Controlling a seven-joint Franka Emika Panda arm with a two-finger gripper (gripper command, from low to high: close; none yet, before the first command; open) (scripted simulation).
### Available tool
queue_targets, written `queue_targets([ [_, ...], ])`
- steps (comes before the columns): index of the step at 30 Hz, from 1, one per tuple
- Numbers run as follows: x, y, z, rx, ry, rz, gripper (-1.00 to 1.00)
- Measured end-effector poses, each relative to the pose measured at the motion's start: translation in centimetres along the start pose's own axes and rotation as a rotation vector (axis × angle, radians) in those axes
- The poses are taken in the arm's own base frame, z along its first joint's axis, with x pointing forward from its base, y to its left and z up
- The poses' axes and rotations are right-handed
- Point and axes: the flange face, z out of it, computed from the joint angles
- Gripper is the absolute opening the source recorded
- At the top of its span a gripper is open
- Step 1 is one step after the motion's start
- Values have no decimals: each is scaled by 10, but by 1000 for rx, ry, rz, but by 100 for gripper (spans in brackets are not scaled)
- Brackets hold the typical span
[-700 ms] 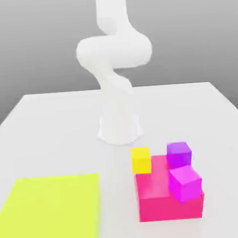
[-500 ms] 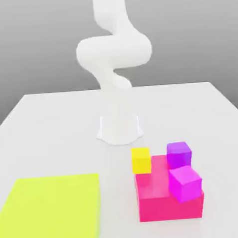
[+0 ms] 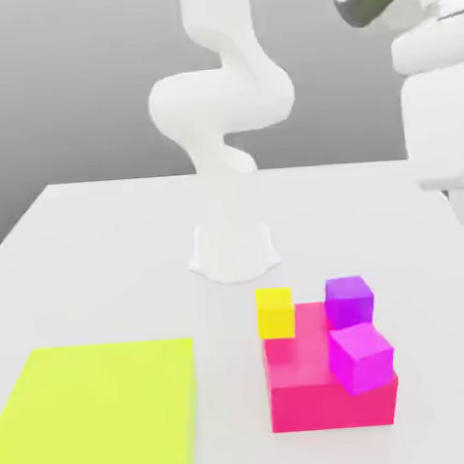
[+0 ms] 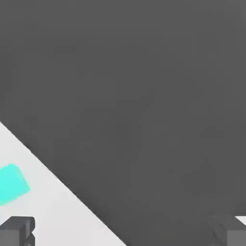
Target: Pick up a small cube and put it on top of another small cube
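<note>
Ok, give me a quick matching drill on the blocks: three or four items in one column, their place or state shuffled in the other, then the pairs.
Items:
1. small yellow cube
2. large pink block
3. flat lime-yellow slab
4. small cyan cube

Places:
A. lying on the white table, at the exterior view's left
B. seen by the hand camera, on the table near its edge
C. carrying a magenta cube
D. at the pink block's far left corner

Pairs: 1-D, 2-C, 3-A, 4-B

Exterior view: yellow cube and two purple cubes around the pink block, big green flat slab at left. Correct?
One thing is off: the slab at the exterior view's left is yellow, not green. The rest holds in the exterior view: the yellow cube and two purple cubes sit around the pink block.
</note>
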Motion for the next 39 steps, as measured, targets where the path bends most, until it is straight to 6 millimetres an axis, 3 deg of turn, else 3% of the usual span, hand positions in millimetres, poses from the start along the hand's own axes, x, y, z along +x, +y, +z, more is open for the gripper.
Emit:
queue_targets([
  [5,-21,-40,86,-7,-113,-172,0],
  [11,-71,-89,187,-1,-248,-391,0],
  [15,-93,-93,250,1,-268,-423,0],
  [16,-96,-93,260,1,-269,-424,-100],
  [23,-96,-93,259,1,-271,-425,-100],
  [29,-85,-87,184,1,-270,-480,-100],
  [39,-125,-31,89,12,-270,-769,-100],
])
